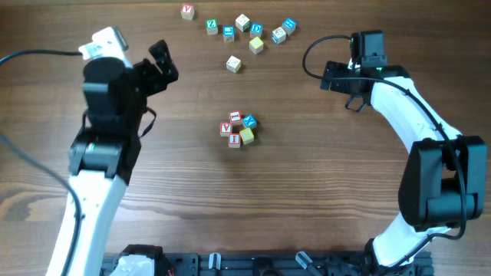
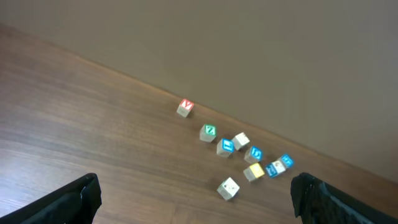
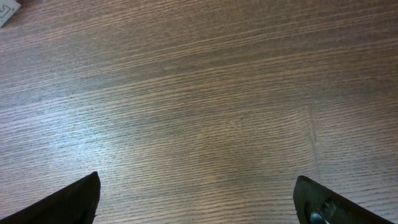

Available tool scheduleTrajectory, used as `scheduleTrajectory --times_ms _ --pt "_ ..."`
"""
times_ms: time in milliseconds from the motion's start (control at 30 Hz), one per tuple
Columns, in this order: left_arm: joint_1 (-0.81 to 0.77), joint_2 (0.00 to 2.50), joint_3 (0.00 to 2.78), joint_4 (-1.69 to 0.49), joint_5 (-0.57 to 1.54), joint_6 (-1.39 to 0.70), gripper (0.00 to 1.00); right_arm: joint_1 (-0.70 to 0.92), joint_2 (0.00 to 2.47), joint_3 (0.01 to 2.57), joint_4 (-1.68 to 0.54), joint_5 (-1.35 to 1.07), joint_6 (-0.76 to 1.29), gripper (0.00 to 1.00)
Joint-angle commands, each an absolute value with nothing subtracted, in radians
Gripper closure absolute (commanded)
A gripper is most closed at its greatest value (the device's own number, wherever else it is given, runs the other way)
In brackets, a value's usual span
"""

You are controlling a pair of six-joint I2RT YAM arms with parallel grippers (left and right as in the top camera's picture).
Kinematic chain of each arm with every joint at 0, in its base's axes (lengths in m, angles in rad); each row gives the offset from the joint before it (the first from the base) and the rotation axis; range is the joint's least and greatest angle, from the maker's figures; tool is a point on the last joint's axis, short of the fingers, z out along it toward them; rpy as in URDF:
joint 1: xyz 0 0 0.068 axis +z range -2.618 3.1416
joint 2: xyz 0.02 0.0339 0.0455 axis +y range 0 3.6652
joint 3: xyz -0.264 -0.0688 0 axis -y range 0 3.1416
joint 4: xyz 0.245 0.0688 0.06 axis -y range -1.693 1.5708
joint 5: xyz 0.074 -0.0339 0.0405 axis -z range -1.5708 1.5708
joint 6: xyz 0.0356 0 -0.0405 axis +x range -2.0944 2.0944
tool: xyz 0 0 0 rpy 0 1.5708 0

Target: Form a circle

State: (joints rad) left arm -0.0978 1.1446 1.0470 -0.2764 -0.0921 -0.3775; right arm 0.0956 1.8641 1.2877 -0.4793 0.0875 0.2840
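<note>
Brown wood-grain counter point(image 1: 307, 192) fills the overhead view, with a plain beige wall behind its far edge in the left wrist view. Near the middle sits the circle point(image 1: 238, 129): five tiny cubes packed close around a small gap, three with red letters, one with blue, one plain yellow. Set so tightly, it reads as the finished shape rather than a start, though I cannot tell whether every cube touches its neighbour.

The left tool point(image 1: 164, 63) and the right tool point(image 1: 338, 86) hang on either side, both well apart from the ring, with jaws spread wide and nothing between them. That stance suits arms kept clear so as not to nudge the cubes.

Loose cubes point(image 1: 242, 23) lie scattered near the far edge, apart from the ring, probably spares. One pale cube point(image 1: 233, 64) lies between that scatter and the ring.

Neither wrist view shows the circle. The left wrist view takes in only the scatter; the right one shows bare wood and a pale corner point(image 3: 6, 11) cut off at the top left, probably a cube. Some letters are too small to read.
</note>
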Motion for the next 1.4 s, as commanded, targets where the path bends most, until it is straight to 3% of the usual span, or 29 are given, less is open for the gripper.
scheduleTrajectory --times_ms 0,200,633,1000,1367 --pt "-0.086 1.046 1.035 -0.362 -0.08 -0.344 0.0 0.097 1.842 1.303 -0.48 0.098 0.289 0.0" --pt "-0.075 0.85 0.795 -0.342 -0.079 -0.348 0.0 0.097 1.842 1.303 -0.48 0.098 0.289 0.0" --pt "-0.091 0.533 0.294 0.028 -0.035 -0.356 0.0 0.097 1.842 1.303 -0.48 0.098 0.289 0.0" --pt "-0.078 0.023 0.122 0.033 -0.054 -0.355 0.0 0.097 1.842 1.303 -0.48 0.098 0.289 0.0" --pt "-0.066 0.003 0.006 -0.025 -0.054 -0.355 0.0 0.097 1.842 1.303 -0.48 0.098 0.289 0.0"
